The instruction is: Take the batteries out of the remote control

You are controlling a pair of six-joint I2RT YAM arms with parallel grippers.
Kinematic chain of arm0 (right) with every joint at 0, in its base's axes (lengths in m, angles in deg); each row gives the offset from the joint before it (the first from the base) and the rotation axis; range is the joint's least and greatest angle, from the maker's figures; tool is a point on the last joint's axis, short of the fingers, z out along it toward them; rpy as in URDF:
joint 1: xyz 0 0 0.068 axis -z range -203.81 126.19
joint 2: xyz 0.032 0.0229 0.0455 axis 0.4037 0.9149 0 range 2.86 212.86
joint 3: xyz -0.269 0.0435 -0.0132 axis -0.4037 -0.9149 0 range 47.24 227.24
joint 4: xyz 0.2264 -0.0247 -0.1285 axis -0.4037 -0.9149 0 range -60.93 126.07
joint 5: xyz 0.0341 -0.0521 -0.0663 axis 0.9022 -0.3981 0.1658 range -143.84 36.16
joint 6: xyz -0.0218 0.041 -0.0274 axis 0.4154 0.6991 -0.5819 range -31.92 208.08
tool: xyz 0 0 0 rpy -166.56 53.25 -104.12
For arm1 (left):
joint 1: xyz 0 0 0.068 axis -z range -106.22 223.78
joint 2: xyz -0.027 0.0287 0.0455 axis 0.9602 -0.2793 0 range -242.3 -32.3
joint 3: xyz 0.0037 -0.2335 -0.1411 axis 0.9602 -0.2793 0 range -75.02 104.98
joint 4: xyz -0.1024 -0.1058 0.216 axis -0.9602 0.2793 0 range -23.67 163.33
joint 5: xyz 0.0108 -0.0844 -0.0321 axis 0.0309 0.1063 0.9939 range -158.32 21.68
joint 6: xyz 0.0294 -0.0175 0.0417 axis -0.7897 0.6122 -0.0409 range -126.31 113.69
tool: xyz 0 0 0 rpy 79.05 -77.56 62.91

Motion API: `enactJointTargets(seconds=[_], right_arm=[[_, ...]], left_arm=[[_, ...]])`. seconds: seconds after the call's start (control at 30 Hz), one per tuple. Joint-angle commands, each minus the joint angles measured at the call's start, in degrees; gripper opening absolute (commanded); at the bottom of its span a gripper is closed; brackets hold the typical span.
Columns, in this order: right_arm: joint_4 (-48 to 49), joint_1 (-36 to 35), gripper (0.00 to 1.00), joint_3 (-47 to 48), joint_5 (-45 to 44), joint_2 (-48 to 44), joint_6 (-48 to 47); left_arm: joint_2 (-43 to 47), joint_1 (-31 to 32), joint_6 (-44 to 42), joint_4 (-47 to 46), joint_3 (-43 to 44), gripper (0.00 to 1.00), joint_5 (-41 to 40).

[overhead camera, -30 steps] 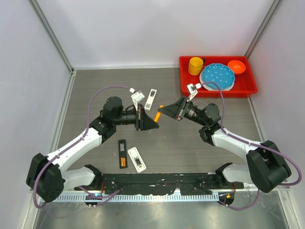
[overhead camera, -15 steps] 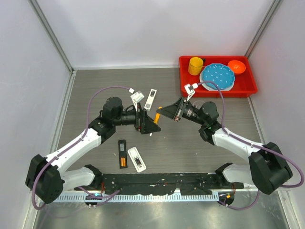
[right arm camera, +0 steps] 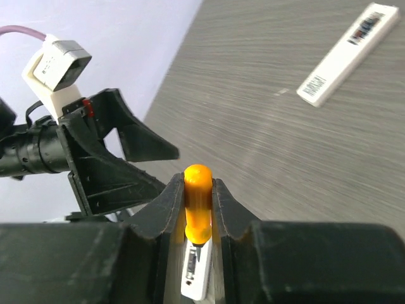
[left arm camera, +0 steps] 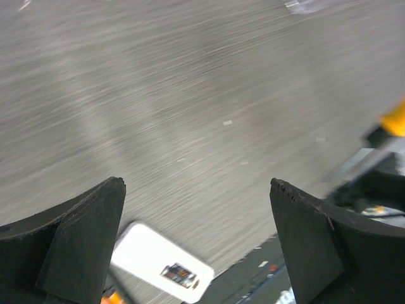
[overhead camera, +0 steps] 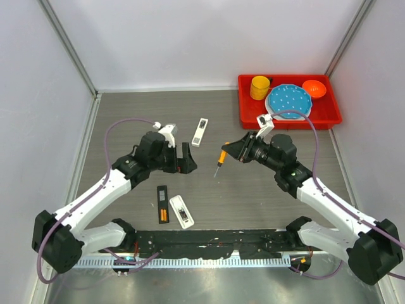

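Right pincer [right arm camera: 198,189] is clamped on the orange-handled screwdriver [overhead camera: 221,156]; left pincer [left arm camera: 197,212] stands apart, empty. We judge prying is in hand: an orange battery [overhead camera: 164,216] lies in the black remote [overhead camera: 162,196] on the tabletop [overhead camera: 253,202]. Next, the tip must reach it.

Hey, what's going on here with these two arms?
The right pincer is shut on an orange-handled screwdriver, held above the grey table. The left pincer hangs open and empty opposite it. The slim black remote control lies near the front edge, an orange battery visible in it, untouched.
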Motion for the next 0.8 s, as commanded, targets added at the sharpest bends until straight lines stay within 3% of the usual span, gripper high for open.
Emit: enactJointTargets(seconds=[0.0, 0.13, 0.4, 0.57, 0.77], right_arm=[[-7.12, -0.06, 0.01, 2.36, -6.0, 0.37, -4.08], [-10.99, -0.06, 0.01, 4.47, -6.17, 2.57, -5.84], [-14.6, 1.08, 0.01, 6.41, -7.05, 2.93, -5.14], [-16.27, 1.78, 0.01, 5.88, -8.8, 0.65, -4.61], [-16.62, 2.22, 0.01, 4.82, -10.04, -1.38, -4.35]], left_arm=[[-5.03, 0.06, -3.51, 12.69, 3.25, 1.0, -17.35], [-11.36, 0.06, -5.8, 15.61, 6.94, 1.0, -23.95], [-30.4, -0.03, -8.79, 6.12, 15.46, 1.0, -19.92], [-44.22, 0.06, -12.82, 7.87, 30.22, 1.0, -19.92], [-57.59, -0.11, -16.78, 10.69, 44.47, 1.0, -25.54]])
